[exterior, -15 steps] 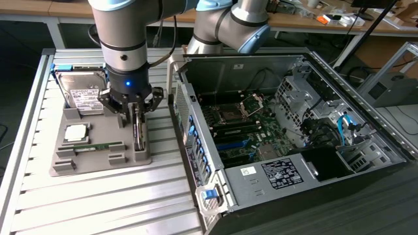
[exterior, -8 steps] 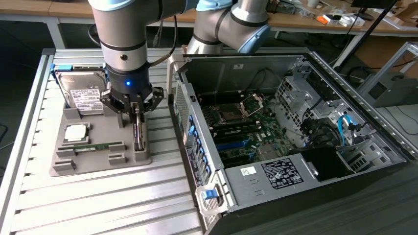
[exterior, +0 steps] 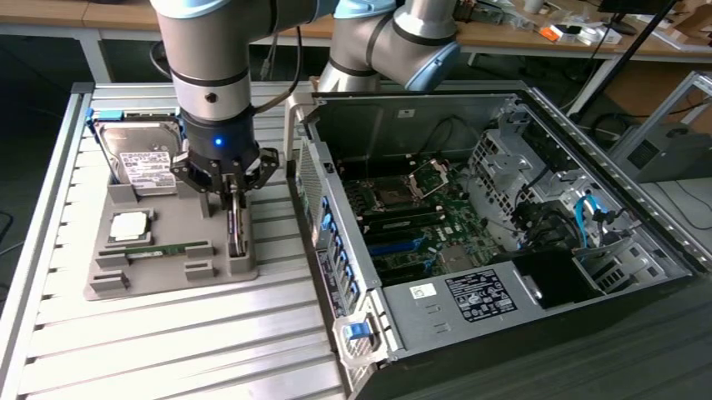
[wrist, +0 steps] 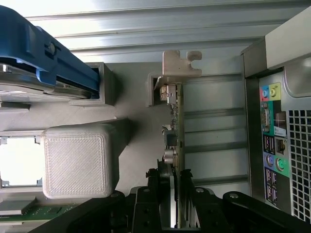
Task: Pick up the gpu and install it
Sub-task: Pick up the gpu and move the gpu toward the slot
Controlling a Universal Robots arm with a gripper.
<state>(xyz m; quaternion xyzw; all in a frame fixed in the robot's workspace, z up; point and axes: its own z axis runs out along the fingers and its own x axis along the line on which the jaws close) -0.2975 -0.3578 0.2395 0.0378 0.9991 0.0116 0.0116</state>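
One gpu (wrist: 178, 111) edgewise inside the tool (wrist: 175, 177)

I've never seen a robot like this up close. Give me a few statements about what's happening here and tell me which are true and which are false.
1. The pincer grips the gpu, which stands on edge in the gray tray. True.
2. The computer case is closed up. False: its side is open and the motherboard shows.
3. A hard drive lies in the same gray tray. True.
4. The gpu sits inside the computer case. False: it is in the tray beside the case, on the exterior view's left.
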